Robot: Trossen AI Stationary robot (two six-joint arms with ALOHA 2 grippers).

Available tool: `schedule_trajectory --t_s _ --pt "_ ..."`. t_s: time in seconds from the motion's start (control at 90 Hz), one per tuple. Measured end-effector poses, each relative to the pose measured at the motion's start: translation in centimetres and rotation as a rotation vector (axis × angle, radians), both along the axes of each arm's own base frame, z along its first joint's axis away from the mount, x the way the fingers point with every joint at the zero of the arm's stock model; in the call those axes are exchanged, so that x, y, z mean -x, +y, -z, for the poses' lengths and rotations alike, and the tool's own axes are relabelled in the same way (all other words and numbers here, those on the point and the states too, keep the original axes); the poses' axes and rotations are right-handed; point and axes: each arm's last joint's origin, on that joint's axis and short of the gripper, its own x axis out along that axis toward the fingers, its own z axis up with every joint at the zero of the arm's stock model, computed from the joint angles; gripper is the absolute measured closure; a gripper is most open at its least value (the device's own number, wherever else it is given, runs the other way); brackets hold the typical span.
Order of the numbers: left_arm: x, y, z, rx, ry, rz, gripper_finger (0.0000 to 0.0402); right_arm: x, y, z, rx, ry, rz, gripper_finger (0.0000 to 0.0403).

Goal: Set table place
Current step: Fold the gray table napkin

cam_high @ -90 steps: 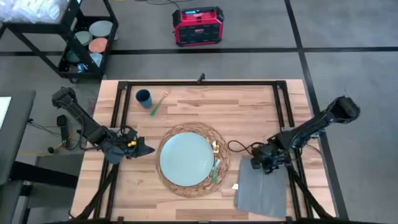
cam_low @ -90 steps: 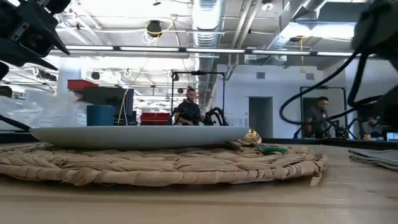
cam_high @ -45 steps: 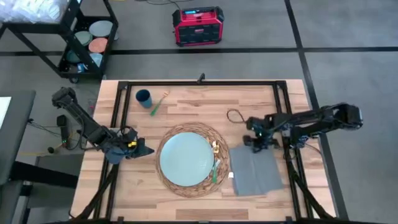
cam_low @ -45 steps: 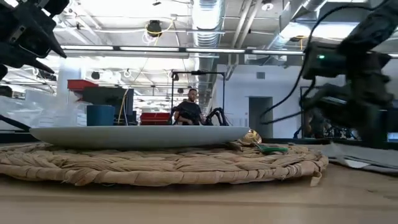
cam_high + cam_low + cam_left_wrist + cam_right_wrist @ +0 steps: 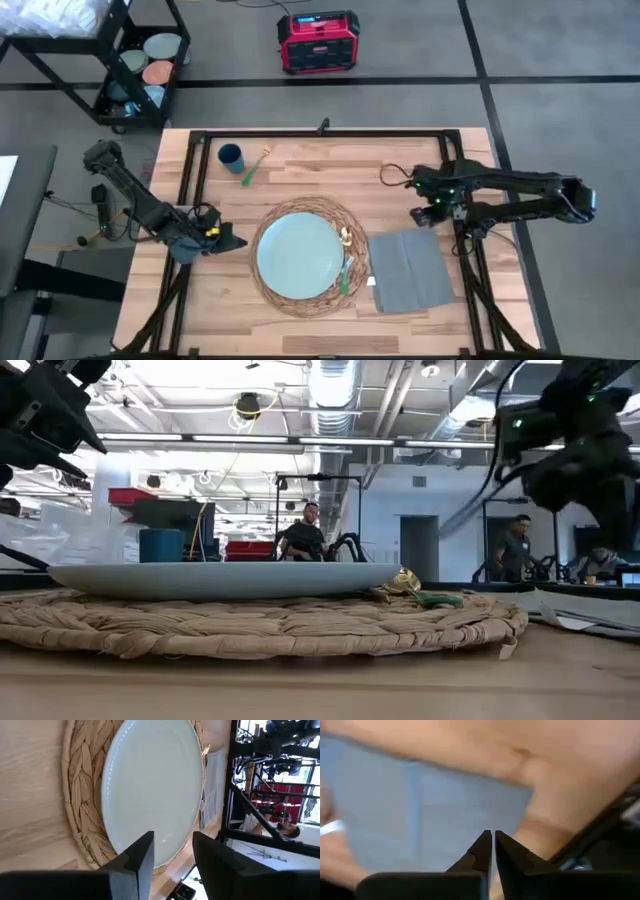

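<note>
A pale blue plate lies on the round straw mat in the middle of the table. A green-handled piece of cutlery lies on the mat's right rim. The grey napkin lies flat to the right of the mat. A dark blue cup and a second green-handled piece sit at the far left. My right gripper is shut, raised above the table past the napkin's far edge. My left gripper waits open, left of the mat.
A black cart with bowls stands off the table's far left corner, and a red device sits on the floor behind. A white tag sticks out at the napkin's left edge. People are in the room beyond.
My right gripper has drawn the napkin from the table's near right edge toward the far edge and left, up beside the mat. It has then gone up and toward the far edge, leaving the napkin lying flat.
</note>
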Motion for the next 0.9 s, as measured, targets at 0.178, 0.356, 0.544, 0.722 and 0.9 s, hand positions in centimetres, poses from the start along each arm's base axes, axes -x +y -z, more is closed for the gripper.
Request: schedule_trajectory --t_s 0.178,0.356,0.544,0.722,0.9 --pt "0.0 0.0 0.0 0.01 -0.003 -0.012 0.0283 -0.8 0.6 0.2 -0.009 0.025 0.115 0.0296" --pt "0.1 0.1 0.1 -0.004 0.013 -0.013 0.0283 -2.1 2.3 1.0 0.045 0.141 0.327 0.0234" --pt "0.1 0.1 0.1 0.001 0.02 0.001 0.0283 -3.2 6.1 1.6 0.103 0.171 0.444 0.0227" --pt "0.2 0.0 0.2 0.029 0.038 0.029 0.0283 -2.4 10.0 2.0 0.145 0.234 0.62 0.0242" --pt "0.6 0.3 0.0 0.046 0.039 0.047 0.0283 -1.7 12.2 2.7 0.079 0.398 0.599 0.0244"
